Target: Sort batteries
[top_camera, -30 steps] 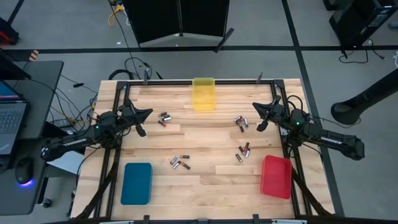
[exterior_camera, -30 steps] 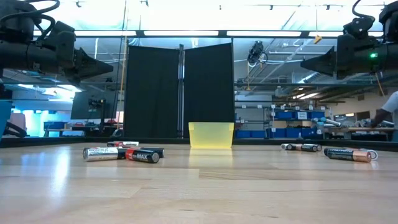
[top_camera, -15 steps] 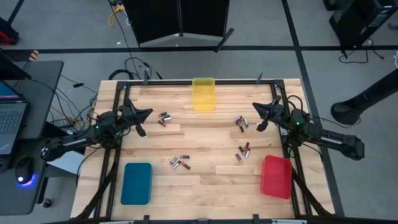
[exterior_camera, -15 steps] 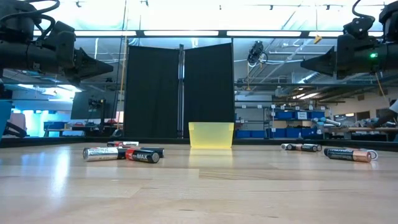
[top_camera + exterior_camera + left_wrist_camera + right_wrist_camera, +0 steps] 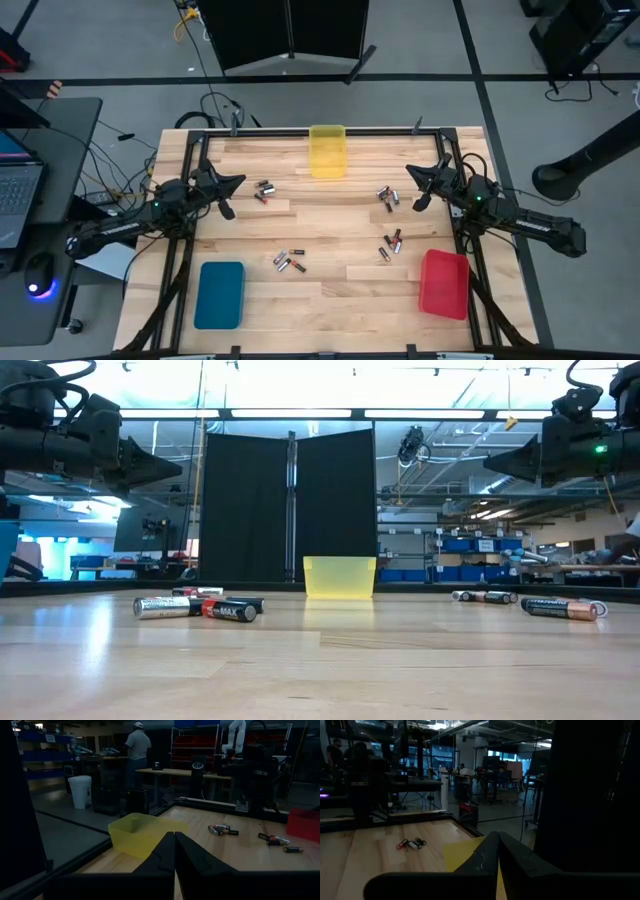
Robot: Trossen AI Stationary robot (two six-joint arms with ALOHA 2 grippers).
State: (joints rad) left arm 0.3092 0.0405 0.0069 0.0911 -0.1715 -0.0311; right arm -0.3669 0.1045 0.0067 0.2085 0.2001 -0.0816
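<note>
Your batteries [image 5: 290, 262] lie loose on the wooden table [image 5: 330, 300] in four small clusters. In the high view you have one cluster left of centre in the upper half [image 5: 264, 188], one right of centre in the upper half [image 5: 387, 196], one near the middle toward the bottom, and one right of centre lower down [image 5: 391, 244]. None of them sits in a tray.

Your left gripper [image 5: 232, 181] hangs at the left edge of the table in the high view, just beside the upper-left cluster but above it, not touching. In its wrist view the two fingers [image 5: 167, 855] meet at a point with no gap and nothing between them. Your right gripper [image 5: 411, 173] mirrors it at the right edge, near the upper-right cluster. Its fingers [image 5: 492, 855] are likewise pressed together and empty. In the low view you can see both arms held well above the tabletop.

The yellow tray [image 5: 327, 150] stands at the top centre edge of the table. The blue tray [image 5: 220, 293] is at the lower left and the red tray [image 5: 444, 283] at the lower right. As far as you can see from above, no cells lie in any of the three.
</note>
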